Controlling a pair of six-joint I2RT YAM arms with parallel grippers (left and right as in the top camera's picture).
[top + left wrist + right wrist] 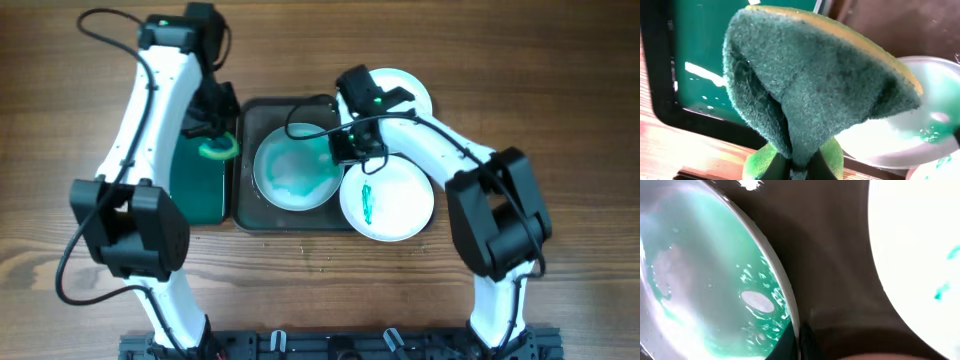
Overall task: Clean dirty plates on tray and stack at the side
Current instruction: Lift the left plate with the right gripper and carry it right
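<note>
Tabletop's middle: the soapy plate [295,172] lies toward the right edge from the sponge [222,152], which is clamped by the left gripper [213,138].

Looks like a robotics lab bench to me, not a kitchen: two white robot arms [150,110] rise from a black rail [330,345] at the edge of a wooden table [560,60], cables [100,22] trailing, with only a tray [262,215], plates [405,215] and a sponge [815,90] laid out.

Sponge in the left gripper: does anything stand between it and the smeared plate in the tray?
Nothing visible does. The sponge, pinched in the left gripper, hangs just left of the plate, with open space between them. The right gripper sits at the plate's far rim, off that path.
</note>
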